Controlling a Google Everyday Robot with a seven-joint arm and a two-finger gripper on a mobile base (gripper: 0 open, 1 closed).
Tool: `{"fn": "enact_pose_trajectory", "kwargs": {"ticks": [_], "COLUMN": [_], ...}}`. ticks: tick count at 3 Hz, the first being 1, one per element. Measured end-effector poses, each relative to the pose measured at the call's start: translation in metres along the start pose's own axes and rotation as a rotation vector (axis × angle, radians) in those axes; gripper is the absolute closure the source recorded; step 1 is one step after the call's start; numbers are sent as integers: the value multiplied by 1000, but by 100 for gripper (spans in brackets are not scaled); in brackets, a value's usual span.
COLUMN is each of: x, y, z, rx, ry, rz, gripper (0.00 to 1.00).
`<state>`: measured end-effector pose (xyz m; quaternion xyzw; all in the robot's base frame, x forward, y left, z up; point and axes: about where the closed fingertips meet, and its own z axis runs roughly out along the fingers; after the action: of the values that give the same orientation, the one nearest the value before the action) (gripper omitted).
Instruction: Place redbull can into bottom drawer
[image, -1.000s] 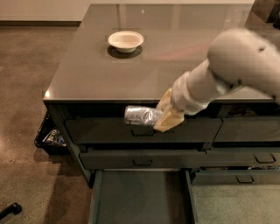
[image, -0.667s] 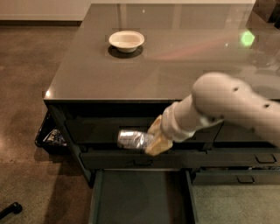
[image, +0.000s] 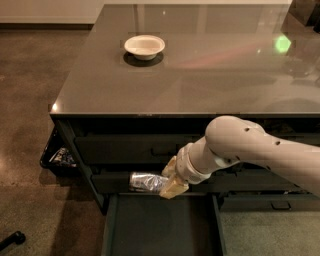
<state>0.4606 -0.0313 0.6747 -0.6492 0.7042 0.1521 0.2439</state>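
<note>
The redbull can (image: 146, 182), silver and dented, lies sideways in my gripper (image: 169, 184), which is shut on its right end. The can hangs in front of the second drawer front, just above the back edge of the open bottom drawer (image: 160, 225). The drawer is pulled out, dark, with a flat bare floor. My white arm (image: 250, 150) reaches in from the right, across the cabinet front.
A white bowl (image: 144, 46) sits on the grey cabinet top (image: 200, 75). Two handled drawer fronts (image: 130, 147) are above the open drawer. A dark basket (image: 57, 156) stands on the floor at the cabinet's left. The right stack's drawers (image: 270, 200) are beside the open drawer.
My arm has lowered and moved left with the can, from the top drawer front down to just above the open bottom drawer.
</note>
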Motion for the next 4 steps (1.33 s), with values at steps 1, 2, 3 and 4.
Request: {"fn": "enact_pose_trajectory", "kwargs": {"ticks": [1, 2, 3, 4], "x": [10, 60, 82, 75], "y": [11, 66, 94, 82], "z": [37, 147, 234, 277], "rx": [-11, -136, -194, -110], "ry": [-18, 26, 24, -80], "rz": [34, 130, 210, 252], "gripper": [100, 100, 100, 100]}}
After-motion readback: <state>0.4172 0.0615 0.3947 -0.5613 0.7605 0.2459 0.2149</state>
